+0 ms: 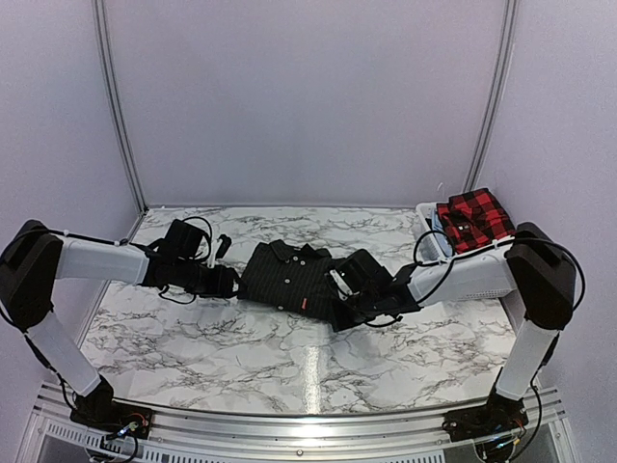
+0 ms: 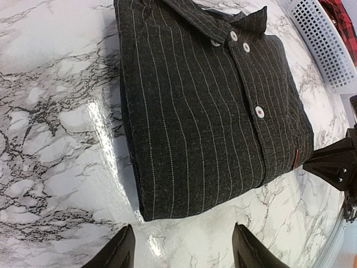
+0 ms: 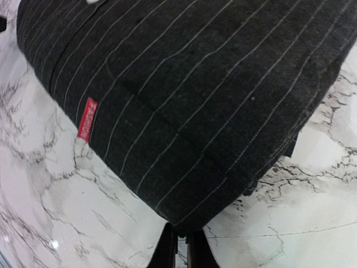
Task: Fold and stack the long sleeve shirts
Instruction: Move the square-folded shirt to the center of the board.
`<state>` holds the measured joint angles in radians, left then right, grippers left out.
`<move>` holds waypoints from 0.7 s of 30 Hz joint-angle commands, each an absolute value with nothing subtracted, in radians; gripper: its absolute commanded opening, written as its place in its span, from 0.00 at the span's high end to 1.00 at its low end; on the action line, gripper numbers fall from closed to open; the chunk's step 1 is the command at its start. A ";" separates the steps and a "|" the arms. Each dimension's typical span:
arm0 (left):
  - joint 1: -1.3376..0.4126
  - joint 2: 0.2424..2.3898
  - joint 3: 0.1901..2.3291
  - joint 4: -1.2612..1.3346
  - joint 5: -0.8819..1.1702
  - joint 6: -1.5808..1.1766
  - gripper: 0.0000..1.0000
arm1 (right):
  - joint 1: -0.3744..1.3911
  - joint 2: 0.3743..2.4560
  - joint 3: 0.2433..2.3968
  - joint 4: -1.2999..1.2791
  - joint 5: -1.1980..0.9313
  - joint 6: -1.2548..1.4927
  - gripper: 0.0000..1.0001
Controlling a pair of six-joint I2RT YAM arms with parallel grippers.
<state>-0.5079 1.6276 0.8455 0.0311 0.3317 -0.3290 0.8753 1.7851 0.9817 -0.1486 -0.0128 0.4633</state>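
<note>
A black pinstriped long sleeve shirt (image 1: 284, 275) lies folded, collar up, in the middle of the marble table. The left wrist view shows its buttoned front (image 2: 206, 106), and the right wrist view its lower corner with a red tag (image 3: 184, 106). My left gripper (image 2: 184, 250) stands open just short of the shirt's left edge, nothing between its fingers. My right gripper (image 3: 182, 248) is pinched shut on the shirt's lower right corner. The red-and-black checked shirt (image 1: 474, 220) lies folded in the basket at the back right.
A white lattice basket (image 1: 430, 220) sits at the table's back right corner; its wall (image 2: 329, 50) also shows in the left wrist view. The right arm's black wrist (image 2: 337, 162) is close to the shirt's right side. Grey walls close in the back.
</note>
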 commanded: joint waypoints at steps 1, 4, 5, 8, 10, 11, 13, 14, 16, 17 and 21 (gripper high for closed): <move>-0.511 1.587 0.834 0.026 0.337 -0.311 0.38 | 0.857 1.769 1.020 -0.184 0.044 0.459 1.00; -0.524 1.588 0.825 0.024 0.337 -0.297 0.39 | 0.827 1.738 1.006 -0.204 0.050 0.453 1.00; -0.531 1.590 0.823 0.023 0.338 -0.291 0.40 | 0.816 1.724 0.999 -0.208 0.046 0.450 1.00; -0.563 1.609 0.819 0.019 0.313 -0.273 0.43 | 0.789 1.700 0.980 -0.221 0.042 0.440 1.00; -0.585 1.629 0.823 0.017 0.296 -0.264 0.46 | 0.775 1.694 0.971 -0.229 0.041 0.435 1.00; -0.598 1.642 0.826 0.017 0.286 -0.261 0.48 | 0.771 1.691 0.965 -0.231 0.041 0.433 1.00; -0.626 1.667 0.840 0.017 0.275 -0.250 0.50 | 0.766 1.688 0.957 -0.232 0.040 0.431 1.00; -0.641 1.680 0.848 0.017 0.270 -0.245 0.50 | 0.765 1.688 0.954 -0.232 0.039 0.431 1.00; -0.663 1.706 0.867 0.017 0.258 -0.237 0.51 | 0.762 1.689 0.950 -0.233 0.037 0.432 1.00; -0.669 1.720 0.876 0.015 0.250 -0.235 0.52 | 0.761 1.689 0.949 -0.233 0.038 0.431 1.00; -0.677 1.763 0.905 0.005 0.216 -0.230 0.54 | 0.755 1.689 0.944 -0.232 0.039 0.430 1.00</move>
<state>-0.6739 1.7287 0.8585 0.0235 0.2661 -0.2558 0.7624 1.7088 0.9463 -0.2146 0.0284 0.4404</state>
